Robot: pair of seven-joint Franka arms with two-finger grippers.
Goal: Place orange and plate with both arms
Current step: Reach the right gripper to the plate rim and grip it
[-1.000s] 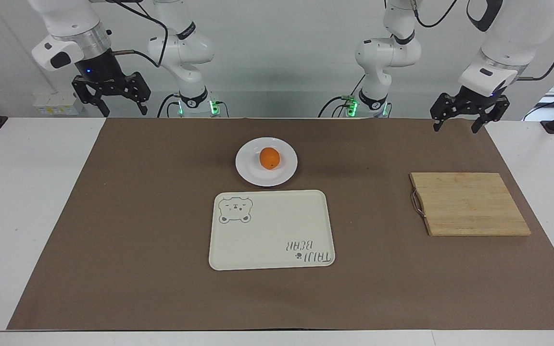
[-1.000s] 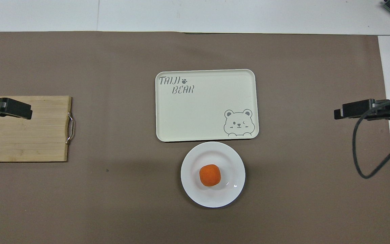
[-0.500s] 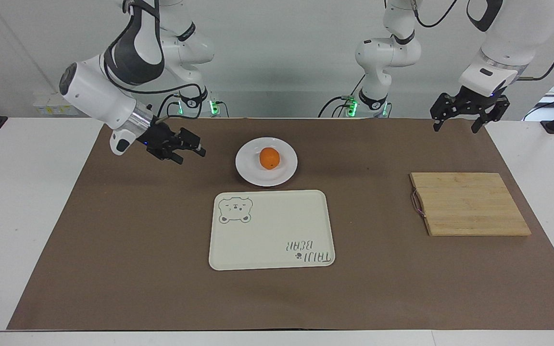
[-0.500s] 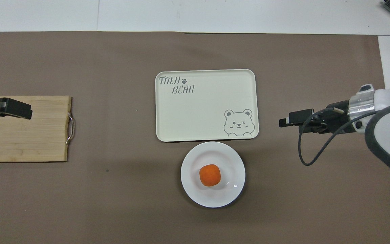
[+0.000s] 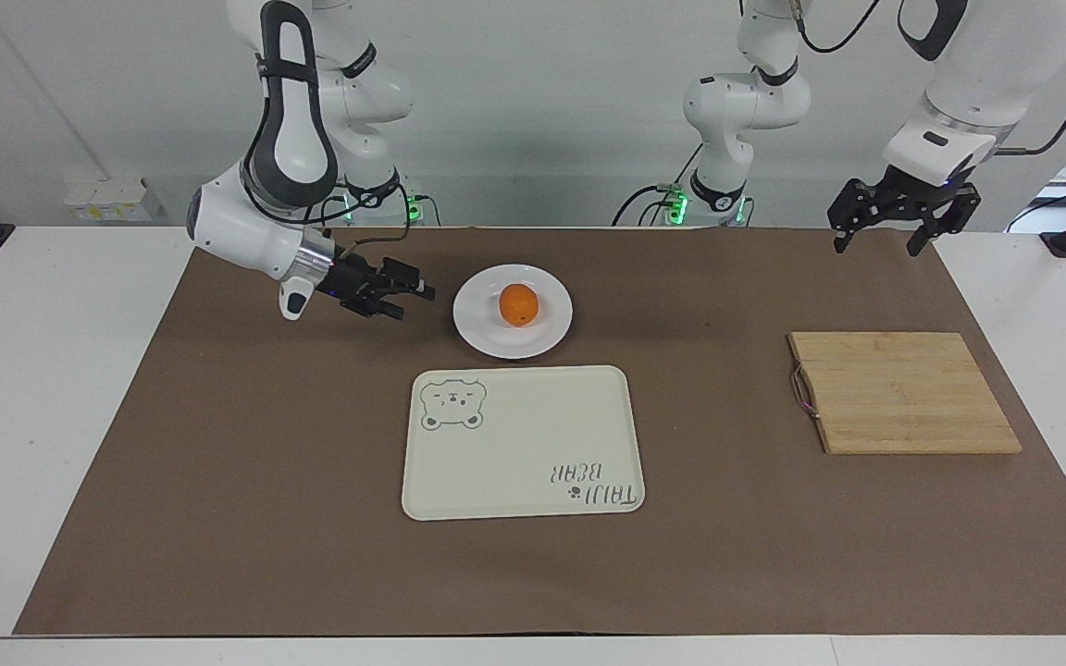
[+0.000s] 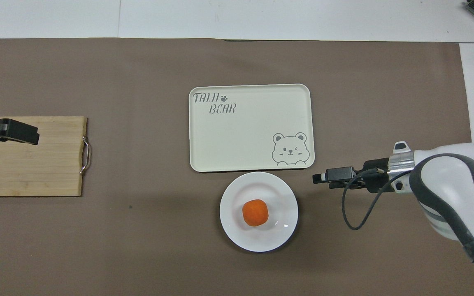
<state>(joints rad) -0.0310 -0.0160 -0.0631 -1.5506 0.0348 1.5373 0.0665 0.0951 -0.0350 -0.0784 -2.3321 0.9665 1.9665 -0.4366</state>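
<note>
Facing view: orange (image 5: 519,304) on plate (image 5: 513,311), dimpled end facing away from robots.

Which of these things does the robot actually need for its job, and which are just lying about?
For the job:
- orange on the plate
- right gripper, open, beside the plate
- left gripper, open, waiting

Lying about:
- bear tray
- wooden board

orange (image 5: 519,304) on plate (image 5: 487,340), nearer robots than tray (image 5: 524,444).
</note>
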